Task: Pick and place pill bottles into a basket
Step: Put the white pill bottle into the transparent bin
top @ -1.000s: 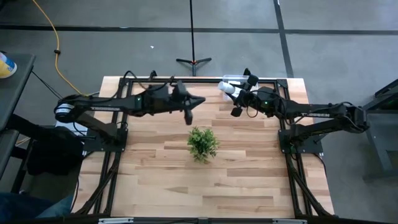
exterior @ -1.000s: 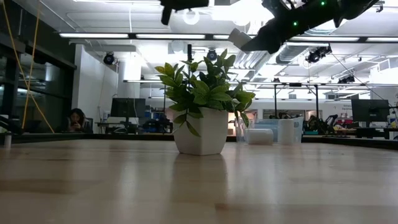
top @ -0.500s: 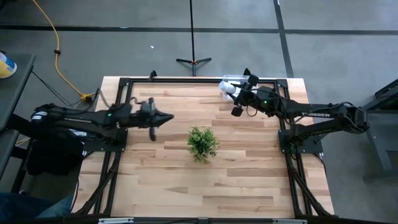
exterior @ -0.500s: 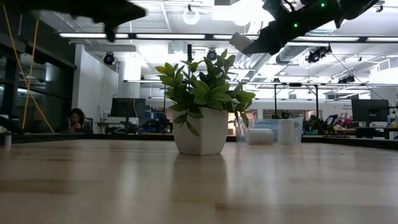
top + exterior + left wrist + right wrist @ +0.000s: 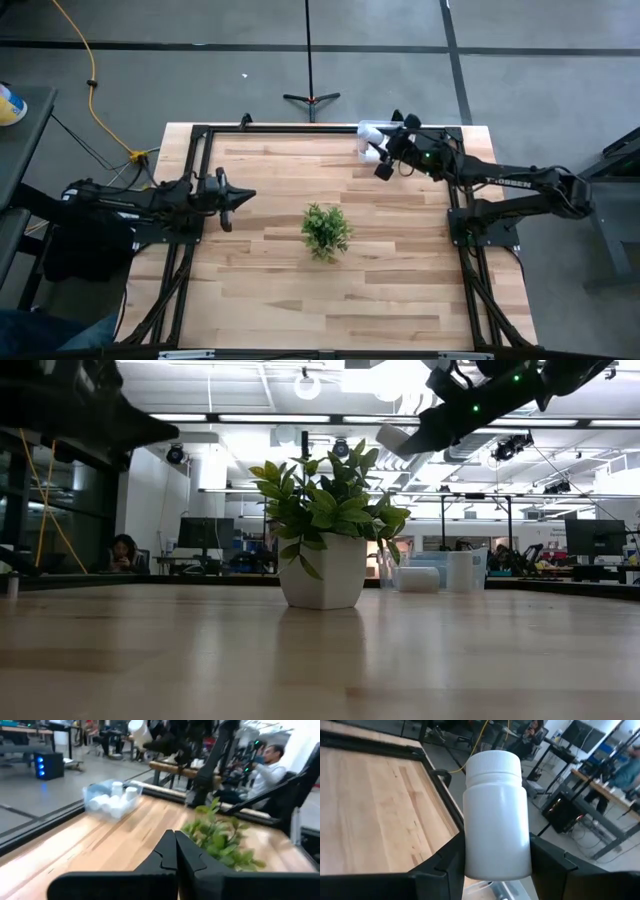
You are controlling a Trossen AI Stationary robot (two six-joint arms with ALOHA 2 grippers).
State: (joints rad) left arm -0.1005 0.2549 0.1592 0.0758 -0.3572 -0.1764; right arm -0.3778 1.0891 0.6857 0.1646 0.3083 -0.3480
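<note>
My right gripper [image 5: 382, 156] is shut on a white pill bottle [image 5: 496, 815], held high over the table's far right corner, above the clear basket [image 5: 368, 127]. The basket stands on the table and holds several more white bottles [image 5: 114, 800]. In the low view the held bottle [image 5: 393, 438] shows at the top, and the basket [image 5: 440, 571] behind and to the right of the plant. My left gripper [image 5: 243, 195] is shut and empty, up in the air near the table's left edge. My right gripper pinches the bottle's body [image 5: 470, 851] between its two fingers [image 5: 445, 862], on two opposite sides, below the cap. The cap end [image 5: 493, 762] points away from the gripper. The bottle is lifted clear and tilted, above the basket.
A small green plant in a white pot [image 5: 326, 230] stands at the table's middle. Black frame rails [image 5: 300, 130] run along the table's far, left and right edges. People sit beyond the table in the room.
My left gripper has drawn back from the table's far middle toward the left edge, staying shut. My right gripper has gone a little toward the far edge with the bottle, over the basket.
</note>
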